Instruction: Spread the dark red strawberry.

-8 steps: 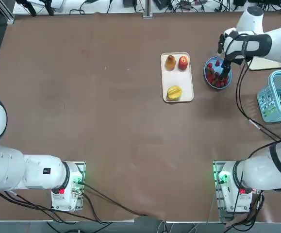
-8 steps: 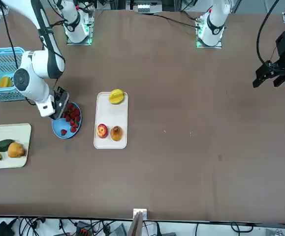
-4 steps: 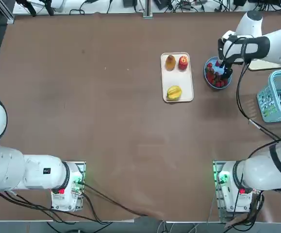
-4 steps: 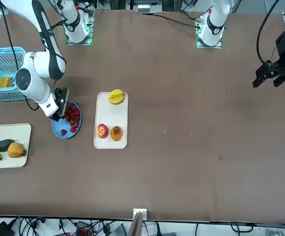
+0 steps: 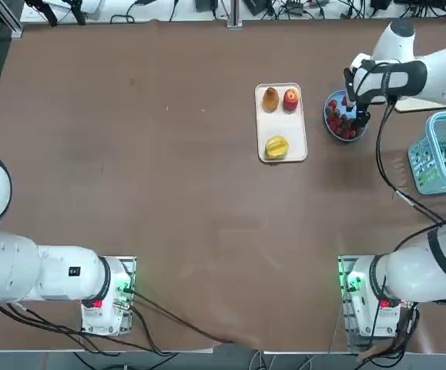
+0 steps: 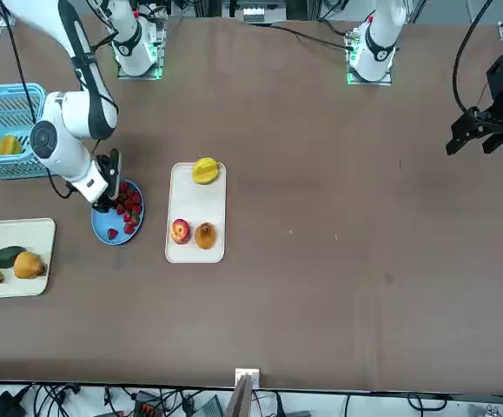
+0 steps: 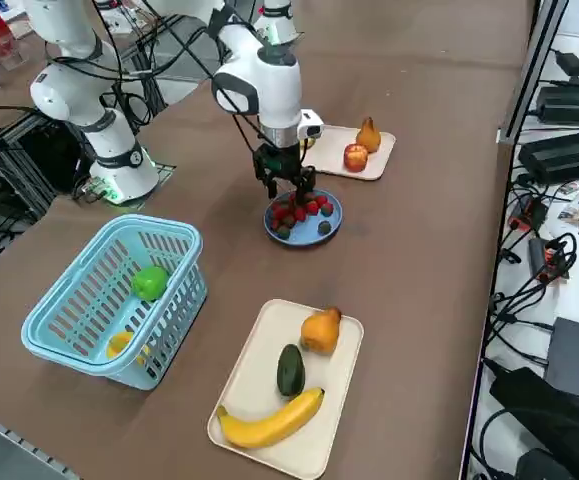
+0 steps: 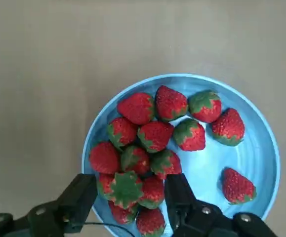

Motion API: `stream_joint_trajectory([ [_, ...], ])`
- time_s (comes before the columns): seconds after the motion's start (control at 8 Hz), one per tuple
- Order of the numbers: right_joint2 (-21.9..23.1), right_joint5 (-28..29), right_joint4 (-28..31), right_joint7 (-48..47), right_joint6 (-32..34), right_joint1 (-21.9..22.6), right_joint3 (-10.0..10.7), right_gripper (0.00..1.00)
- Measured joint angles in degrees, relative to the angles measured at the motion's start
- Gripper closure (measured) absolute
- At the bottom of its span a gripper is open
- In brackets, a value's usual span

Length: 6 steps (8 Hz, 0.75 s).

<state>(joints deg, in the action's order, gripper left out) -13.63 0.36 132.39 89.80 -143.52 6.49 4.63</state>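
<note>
Our right gripper (image 8: 128,197), fingers parted, straddles several berries in the dark red strawberry (image 8: 152,143) heap on the blue plate (image 8: 261,148); we should nudge berries gently toward bare plate.

Right gripper (image 7: 287,188) down over blue plate (image 7: 327,236) of dark red strawberries (image 7: 300,212), fingers parted.

Plate on brown table (image 7: 409,220), holding a cluster of small red berries, some showing dark green tops; gripper tips at the cluster's near-arm edge, contact not discernible. Just beyond the plate, cream tray (image 7: 331,160) carrying red apple (image 7: 355,157) and brownish pear (image 7: 368,133). Nearer the camera, second cream tray (image 7: 259,392) bearing orange pear (image 7: 320,330), dark green avocado (image 7: 290,370) and yellow banana (image 7: 270,421), the three lying close together. Beside it, light blue basket (image 7: 94,330) with a green fruit (image 7: 150,282) and a yellow item (image 7: 120,344) inside. Cables and equipment along the table's far edge.
</note>
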Motion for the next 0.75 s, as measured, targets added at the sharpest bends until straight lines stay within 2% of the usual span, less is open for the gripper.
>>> stream_joint_trajectory([
  [0.25,-0.48,0.0,2.72,0.26,-4.37,0.0,0.0,0.17],
  [0.75,-0.45,0.0,3.08,1.14,-4.51,-0.23,0.21,0.22],
])
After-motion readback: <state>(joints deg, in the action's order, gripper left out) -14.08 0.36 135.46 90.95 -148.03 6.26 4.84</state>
